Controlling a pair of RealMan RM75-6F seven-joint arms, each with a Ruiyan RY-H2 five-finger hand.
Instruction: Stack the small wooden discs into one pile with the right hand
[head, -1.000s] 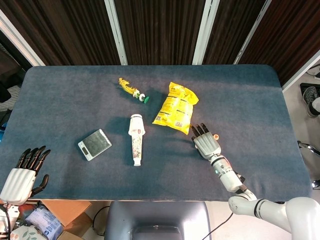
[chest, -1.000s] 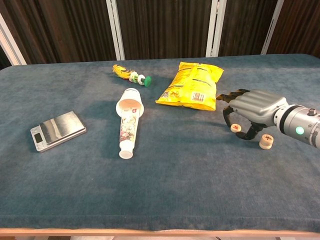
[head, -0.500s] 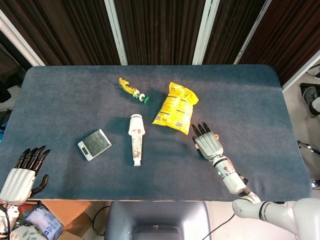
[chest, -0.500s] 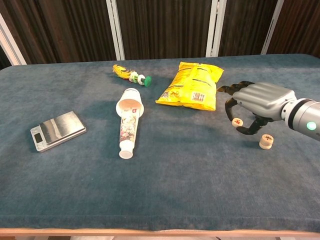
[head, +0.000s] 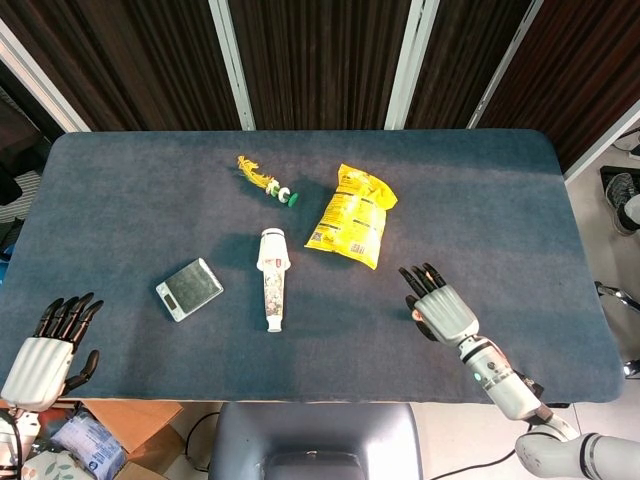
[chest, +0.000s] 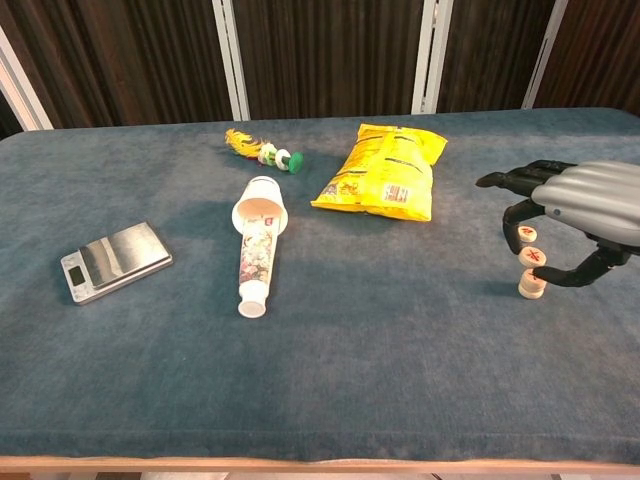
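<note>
Right hand (chest: 585, 205): I see it raised over the right side of the desk (chest: 330, 380), palm down, fingers (chest: 510, 180) curved downward, gripping one small wooden disc (chest: 527, 233) with a red mark on its face; in the head view the same hand (head: 443, 308) hides the discs beneath it. Just below the held disc I see the pile; whether the hand also touches it I cannot tell. Pile of discs (chest: 531, 286): sits on the desk directly under the thumb (chest: 590, 268), near the right edge, apart from the other items. Left hand (head: 45, 350): over the front left corner of the desk, holding nothing, fingers stretched and slightly apart; seen only in the head view. Yellow snack bag (chest: 385, 170): lying flat at centre right, well to the left of the right hand. Printed paper cup (chest: 258, 243): lying on its side at centre, open mouth facing the near edge. Small digital scale (chest: 115, 260): flat on the left part of the desk. Feathered toy with green and white rings (chest: 265, 150): at the far centre, between the cup and the back edge.
</note>
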